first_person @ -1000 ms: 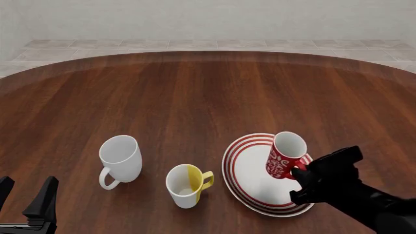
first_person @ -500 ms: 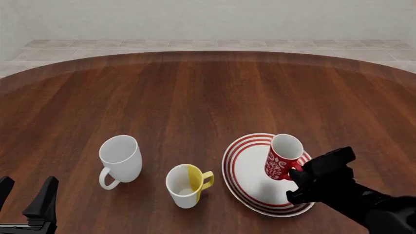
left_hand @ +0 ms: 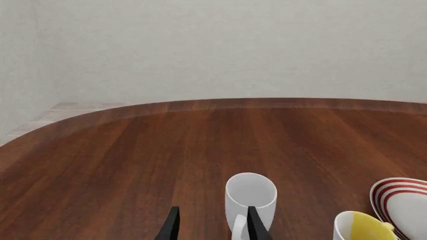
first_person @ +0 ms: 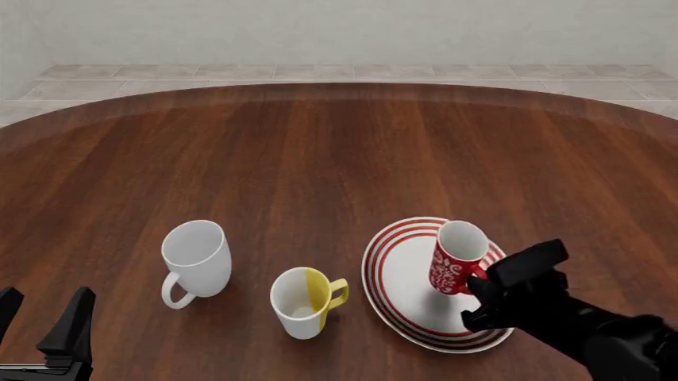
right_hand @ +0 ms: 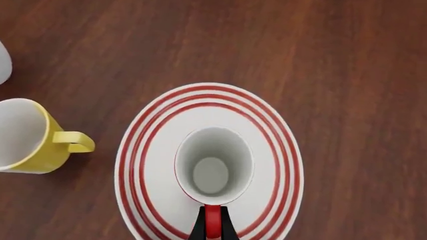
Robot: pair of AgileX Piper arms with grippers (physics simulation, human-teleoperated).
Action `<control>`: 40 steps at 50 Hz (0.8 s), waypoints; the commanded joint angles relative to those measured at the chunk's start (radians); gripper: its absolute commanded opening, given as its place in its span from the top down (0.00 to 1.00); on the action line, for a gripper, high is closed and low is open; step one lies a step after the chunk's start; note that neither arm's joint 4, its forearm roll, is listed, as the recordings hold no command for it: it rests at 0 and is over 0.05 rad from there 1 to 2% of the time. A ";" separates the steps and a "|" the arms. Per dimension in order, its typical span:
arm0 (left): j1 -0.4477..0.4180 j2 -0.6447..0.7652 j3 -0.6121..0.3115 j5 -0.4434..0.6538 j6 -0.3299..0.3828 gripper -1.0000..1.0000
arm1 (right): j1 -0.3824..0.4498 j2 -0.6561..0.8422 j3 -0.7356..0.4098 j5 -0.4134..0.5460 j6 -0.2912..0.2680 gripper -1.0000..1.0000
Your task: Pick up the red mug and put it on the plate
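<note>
The left hand (first_person: 43, 329) sits low at the near left edge of the table (first_person: 317, 151), its fingers spread apart and holding nothing. Ahead of it and a little to its right stands the white mug (first_person: 197, 259), handle turned back toward the arms; beyond that mug the table is bare wood out to its curved far edge, so there is open room forward. Further right of the left hand stands the white-and-yellow mug (first_person: 304, 302), its handle pointing toward the plate (first_person: 398, 278), just beside the plate's rim.

The right hand (right_hand: 211, 227) is clenched on the handle of the red mug (first_person: 458, 258), fingers pinching it from both sides. The mug sits directly in front of this hand, over the middle of the plate, nearly upright. Against the earlier frames, the mug has come down and leftward and its tilt has lessened, and the right hand has moved with it. The pictures do not show whether its base touches the plate.
</note>
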State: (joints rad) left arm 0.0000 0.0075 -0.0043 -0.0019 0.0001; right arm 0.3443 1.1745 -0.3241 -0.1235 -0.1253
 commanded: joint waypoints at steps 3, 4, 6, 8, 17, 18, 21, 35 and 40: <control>0.000 0.000 0.000 0.000 0.000 0.00 | 0.006 0.052 -0.006 -0.040 0.000 1.00; 0.000 0.000 0.000 0.000 0.000 0.00 | 0.008 0.054 -0.008 -0.039 0.001 1.00; 0.000 0.000 0.000 0.000 0.000 0.00 | 0.005 0.067 -0.007 -0.049 0.000 1.00; 0.000 0.000 0.000 0.000 0.000 0.00 | 0.007 0.070 -0.008 -0.050 0.001 1.00; 0.000 0.000 0.000 0.000 0.000 0.00 | 0.006 0.096 -0.009 -0.067 0.001 1.00; 0.000 0.000 0.000 0.000 0.000 0.00 | 0.006 0.098 -0.009 -0.068 0.000 1.00; 0.000 0.000 0.000 0.000 0.000 0.00 | 0.006 0.099 -0.012 -0.067 -0.002 1.00; 0.000 0.000 0.000 0.000 0.000 0.00 | 0.009 0.122 -0.010 -0.083 -0.005 1.00; 0.000 0.000 0.000 0.000 0.000 0.00 | 0.010 0.126 -0.012 -0.084 -0.007 1.00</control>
State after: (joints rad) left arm 0.0001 0.0075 -0.0043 -0.0019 0.0001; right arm 0.3516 1.2898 -0.3308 -0.2004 -0.1329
